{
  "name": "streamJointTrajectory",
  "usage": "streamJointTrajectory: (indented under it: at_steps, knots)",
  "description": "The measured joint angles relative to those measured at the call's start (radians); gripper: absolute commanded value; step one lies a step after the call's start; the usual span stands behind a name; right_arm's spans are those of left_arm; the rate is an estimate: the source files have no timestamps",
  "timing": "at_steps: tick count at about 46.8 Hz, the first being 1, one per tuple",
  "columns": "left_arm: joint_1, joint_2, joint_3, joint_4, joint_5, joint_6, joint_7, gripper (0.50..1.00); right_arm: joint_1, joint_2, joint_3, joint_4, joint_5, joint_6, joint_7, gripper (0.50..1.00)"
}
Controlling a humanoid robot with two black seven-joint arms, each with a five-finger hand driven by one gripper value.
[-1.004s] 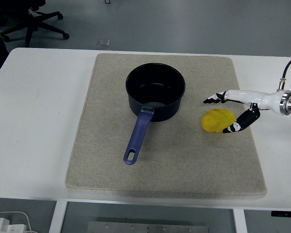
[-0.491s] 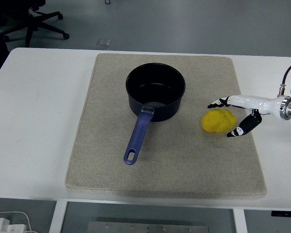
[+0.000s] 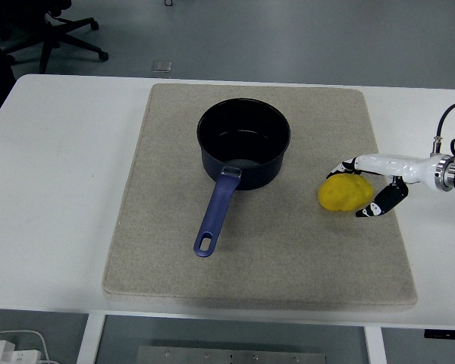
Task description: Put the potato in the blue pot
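Potato (image 3: pixel 345 193) is sitting on my right side: yellow, rounded, lying flat, just right of the blue pot (image 3: pixel 243 143) but not touching it. Pot is standing upright with nothing showing inside, dark interior, its blue handle (image 3: pixel 216 212) pointing back toward my near edge, angling slightly left.

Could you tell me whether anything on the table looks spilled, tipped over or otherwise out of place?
Nothing stands out. The blue pot stands upright and empty on the beige mat, its handle pointing toward the near edge. The potato lies whole on the mat beside it, with the right hand open around it.
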Motion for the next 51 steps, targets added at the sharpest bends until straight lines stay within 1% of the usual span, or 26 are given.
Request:
streamJointTrajectory:
  at_steps: [3, 4, 12, 22, 38, 51]
  knots:
    - [0.000, 0.000, 0.000, 0.000, 0.000, 0.000, 0.000, 0.994, 0.003, 0.000, -0.003, -0.002, 0.000, -0.008, 0.000, 0.513]
    - [0.000, 0.000, 0.000, 0.000, 0.000, 0.000, 0.000, 0.994, 0.004, 0.000, -0.004, -0.002, 0.000, -0.008, 0.000, 0.500]
    - [0.000, 0.000, 0.000, 0.000, 0.000, 0.000, 0.000, 0.994, 0.015, 0.000, -0.006, -0.004, 0.000, -0.011, 0.000, 0.500]
    - [0.000, 0.000, 0.000, 0.000, 0.000, 0.000, 0.000, 0.994, 0.045, 0.000, -0.059, -0.004, 0.001, -0.012, -0.003, 0.500]
    - [0.000, 0.000, 0.000, 0.000, 0.000, 0.000, 0.000, 0.994, 0.073, -0.005, -0.060, -0.004, 0.010, -0.010, -0.001, 0.500]
    - [0.000, 0.000, 0.000, 0.000, 0.000, 0.000, 0.000, 0.994, 0.112, -0.017, -0.051, -0.004, 0.019, 0.009, 0.005, 0.500]
